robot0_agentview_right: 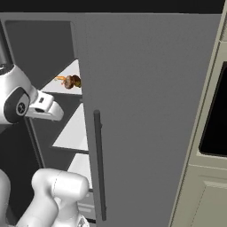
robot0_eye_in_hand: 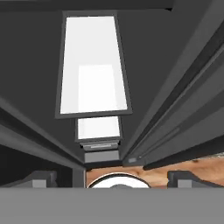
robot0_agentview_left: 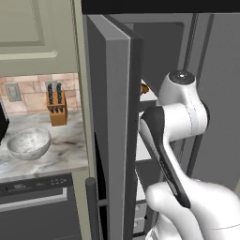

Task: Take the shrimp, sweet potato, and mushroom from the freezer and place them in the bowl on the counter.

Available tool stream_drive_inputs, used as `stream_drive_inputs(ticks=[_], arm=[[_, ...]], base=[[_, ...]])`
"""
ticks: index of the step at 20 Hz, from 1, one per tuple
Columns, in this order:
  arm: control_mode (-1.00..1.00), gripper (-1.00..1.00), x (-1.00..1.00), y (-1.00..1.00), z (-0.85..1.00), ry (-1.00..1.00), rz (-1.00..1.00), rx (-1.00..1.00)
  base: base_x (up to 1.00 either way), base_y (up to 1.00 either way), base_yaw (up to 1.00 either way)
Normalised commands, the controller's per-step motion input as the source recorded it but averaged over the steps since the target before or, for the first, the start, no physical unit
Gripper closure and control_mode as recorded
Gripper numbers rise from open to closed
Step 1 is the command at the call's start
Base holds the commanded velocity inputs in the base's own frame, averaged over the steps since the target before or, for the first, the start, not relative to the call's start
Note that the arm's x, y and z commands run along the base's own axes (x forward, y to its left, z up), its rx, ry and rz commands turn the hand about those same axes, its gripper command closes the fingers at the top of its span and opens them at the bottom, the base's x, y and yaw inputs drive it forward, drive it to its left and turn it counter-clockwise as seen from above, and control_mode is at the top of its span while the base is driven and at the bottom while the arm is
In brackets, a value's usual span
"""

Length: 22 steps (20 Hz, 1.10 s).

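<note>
From the left base view, the freezer (robot0_agentview_left: 112, 117) door is standing open, hiding all but a brown scrap on its shelf; the bowl (robot0_agentview_left: 29, 143) is sitting on the counter (robot0_agentview_left: 61, 150). From the right, the shrimp (robot0_agentview_right: 60, 79) is lying beside a brown lump (robot0_agentview_right: 74, 81), partly cut off by the door. In the hand view, the jaws (robot0_eye_in_hand: 112, 177) are gaping wide, holding nothing, over white shelves (robot0_eye_in_hand: 94, 70).

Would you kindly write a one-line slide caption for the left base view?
Franka arm reaching into the open freezer, with the whitish-grey bowl and a knife block waiting on the marbled counter.
</note>
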Motion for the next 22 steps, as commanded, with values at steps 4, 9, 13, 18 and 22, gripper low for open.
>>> stream_drive_inputs(ticks=[4,9,13,18,22], arm=[[-1.0,-1.0,0.54,0.1,0.44,-0.19,0.0,0.0],[-1.0,-1.0,0.7,-0.01,0.15,-0.09,0.0,0.01],[-1.0,-1.0,0.59,-0.01,0.0,-0.03,0.0,0.0],[-1.0,-1.0,0.76,0.04,0.17,0.0,0.0,0.0],[-1.0,-1.0,0.72,-0.01,0.17,0.0,0.0,0.0]], base=[[0.0,0.0,0.0],[0.0,0.0,0.0],[0.0,0.0,0.0],[0.0,0.0,0.0],[0.0,0.0,0.0]])
